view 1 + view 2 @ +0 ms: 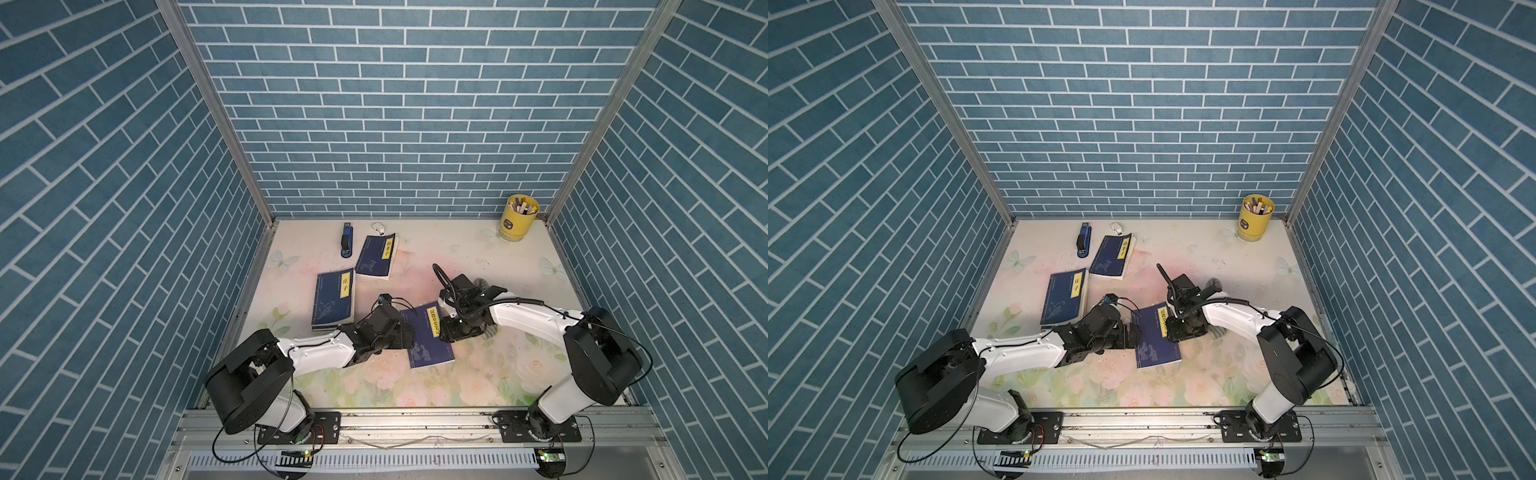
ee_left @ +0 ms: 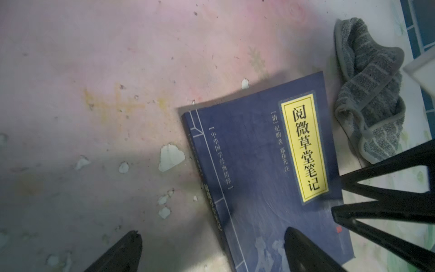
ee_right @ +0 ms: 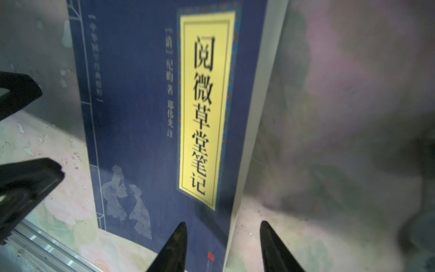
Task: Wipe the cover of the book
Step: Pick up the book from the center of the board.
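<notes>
The book [image 1: 430, 347] [image 1: 1154, 347] lies flat in the middle of the table, with a dark blue cover and a yellow title label [image 2: 303, 146]. My left gripper [image 2: 211, 232] [image 1: 407, 334] is open and straddles the book's spine edge, one finger over the cover and one over the table. My right gripper [image 3: 223, 223] [image 1: 446, 332] is half open and closing astride the opposite page edge [image 3: 249, 150], holding nothing. A grey striped cloth [image 2: 367, 94] lies crumpled on the table just past the book's top corner. In a top view this cloth [image 1: 482, 284] is mostly hidden behind the right arm.
Two more blue books [image 1: 333, 301] [image 1: 376, 256] lie at the back left. Beside them are a blue stapler [image 1: 346, 240] and a small white object [image 1: 378, 227]. A yellow cup of pens [image 1: 519, 217] stands in the back right corner. Walls close in three sides.
</notes>
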Controlling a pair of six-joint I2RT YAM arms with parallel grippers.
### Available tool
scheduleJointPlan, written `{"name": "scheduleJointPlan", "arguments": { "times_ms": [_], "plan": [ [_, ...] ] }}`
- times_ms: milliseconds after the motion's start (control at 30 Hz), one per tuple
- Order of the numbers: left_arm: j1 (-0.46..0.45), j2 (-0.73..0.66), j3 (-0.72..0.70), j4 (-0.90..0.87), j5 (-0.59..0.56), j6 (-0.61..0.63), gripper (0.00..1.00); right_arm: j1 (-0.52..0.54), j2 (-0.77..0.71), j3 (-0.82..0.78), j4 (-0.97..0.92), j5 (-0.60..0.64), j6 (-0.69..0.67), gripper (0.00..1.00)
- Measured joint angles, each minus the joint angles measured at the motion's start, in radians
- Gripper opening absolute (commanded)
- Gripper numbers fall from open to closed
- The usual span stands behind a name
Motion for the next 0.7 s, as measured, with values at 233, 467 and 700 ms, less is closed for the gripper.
{"name": "scheduleJointPlan", "arguments": {
  "times_ms": [233,467,700],
  "plan": [
    [-0.005,0.004,-0.053,0.132,0.100,-0.052,0.92,0.010,0.013,-0.037,0.033,0.006,0.047,0.34],
    [-0.007,0.003,-0.105,0.235,0.146,-0.093,0.85,0.012,0.021,-0.049,0.073,-0.007,0.089,0.25],
    [-0.007,0.043,-0.102,0.287,0.181,-0.109,0.76,0.014,0.032,-0.041,0.089,-0.020,0.110,0.21]
  ]
}}
